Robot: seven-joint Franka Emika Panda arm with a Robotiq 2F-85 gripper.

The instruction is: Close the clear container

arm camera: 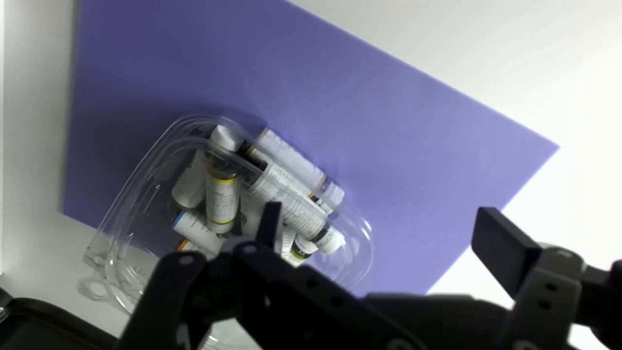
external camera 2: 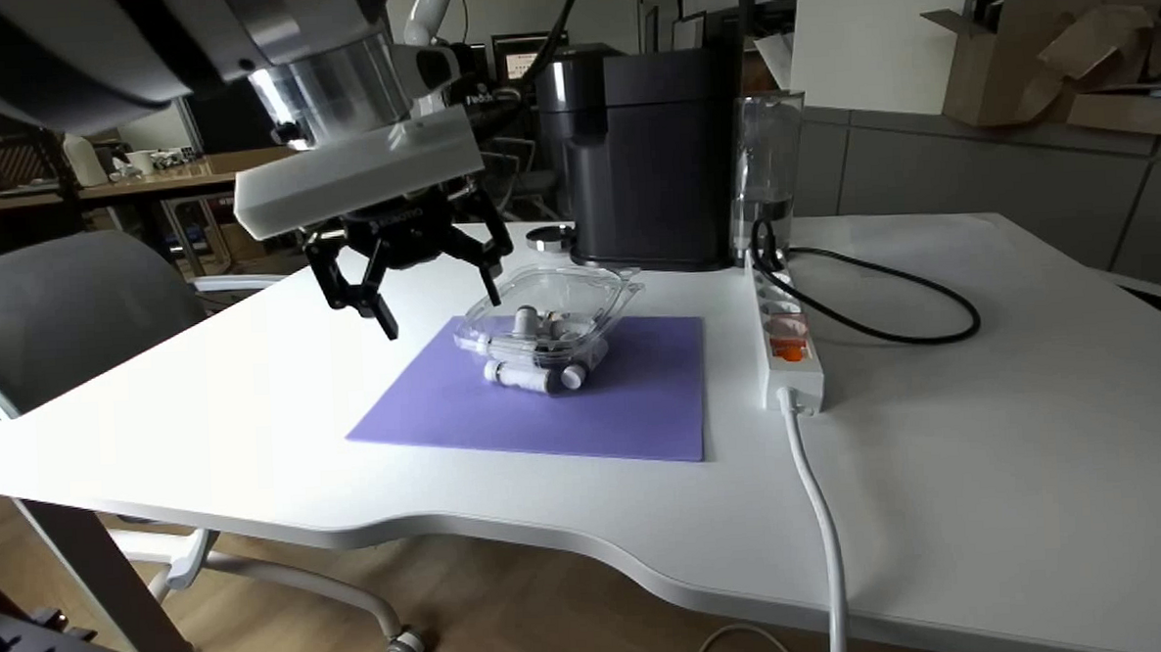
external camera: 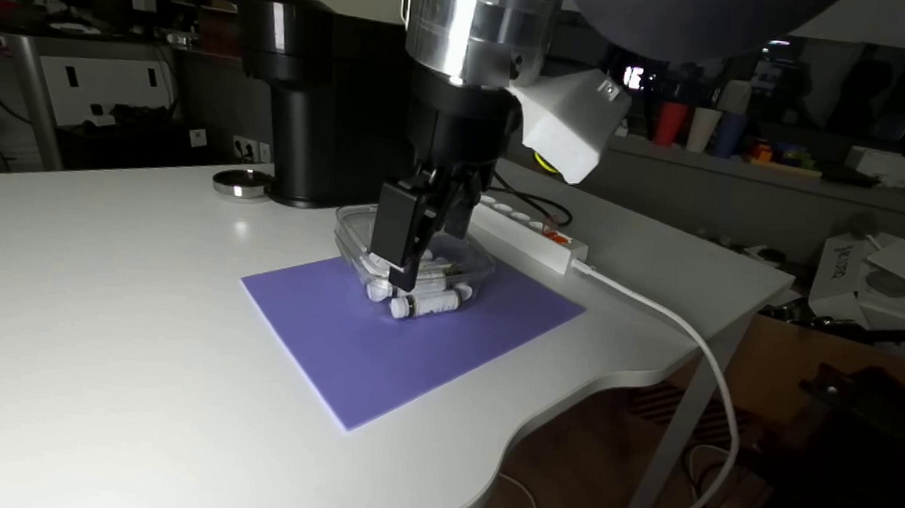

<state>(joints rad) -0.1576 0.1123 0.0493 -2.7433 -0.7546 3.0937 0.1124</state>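
- Far left in an exterior view: grey-backed chair [external camera 2: 70,309], just beside the white counter [external camera 2: 568,498].
- Next along: my gripper [external camera 2: 441,312], raised over the counter and slightly tilted, fingers pointing down and spread wide apart.
- Middle ground: flat purple mat [external camera 2: 536,426], lying on the counter.
- Behind the mat: shallow round metal dish [external camera 2: 549,237], resting on the counter.
- Then the clear container [external camera 2: 589,291], toward the rear of the mat in both exterior views. White-labelled vials [arm camera: 221,194] show in it. Cannot tell whether the lowest ones lie inside or against its outer wall, nor whether it is open or closed. Wrist view: one of my fingers [arm camera: 269,226] crosses in front of it, the other well apart from it. Contact with the plastic: cannot tell.
- Onward: tall black machine [external camera 2: 651,156], upright at the back, the dish near its foot. Clear vessel [external camera 2: 769,151] upright just beside it.
- Right of the mat, apart from it: white power strip [external camera 2: 793,375] with orange switch [external camera 2: 786,329]. White cord [external camera 2: 826,521] leaves its near end and crosses the counter's edge.
- Beyond: black cable [external camera 2: 919,341], looped on the counter.
- Far right, behind: opened cardboard box [external camera 2: 976,74].
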